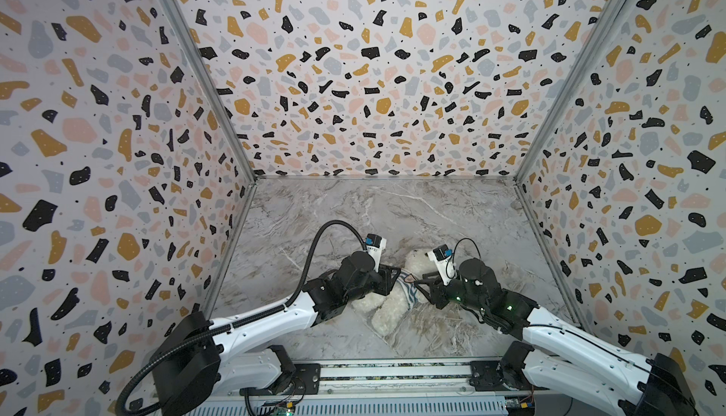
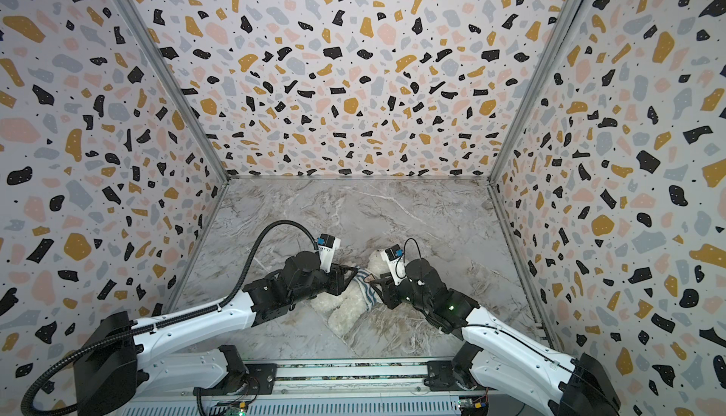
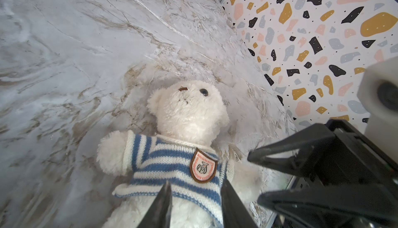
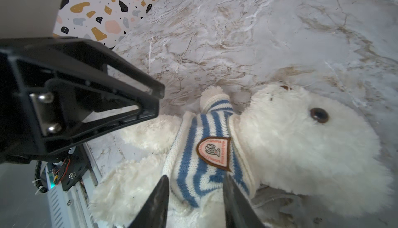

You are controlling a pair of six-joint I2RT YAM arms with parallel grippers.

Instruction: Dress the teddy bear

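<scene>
One marble-patterned table point(image 1: 353, 213) lies under the teddy bear point(image 3: 189, 117), which is the reference for every position below. Two arms flank it: the left arm point(image 1: 267, 319) reaches in to the left of the bear and the right arm point(image 1: 569, 335) to the right of it. The bear lies on its back, face up, with its legs toward the arm bases. A blue-and-white striped shirt point(image 3: 172, 162) covers the bear's chest. The collar sits under the chin, and both paws appear to be out of their sleeves. The hem stops at the belly and looks bunched on the right flank. The left gripper point(image 3: 195, 182) hangs over the bear's belly with jaws apart, astride the lower shirt front. No fabric is visibly pinched. The right gripper point(image 4: 196, 177) sits just beside the bear's left flank, also spread and holding nothing, with the hem between its fingers. A shield-shaped badge point(image 3: 203, 165) is sewn on the bear's chest. The dressing appears nearly complete, so the main hazard is probably withdrawal. A fingertip could catch a knit loop and drag the hem back up the bear, or shift the bear itself. The two grippers stand close together over the bear, so crossing paths could bring them into contact. Closing again could seize fur under the shirt instead of the knit.
</scene>
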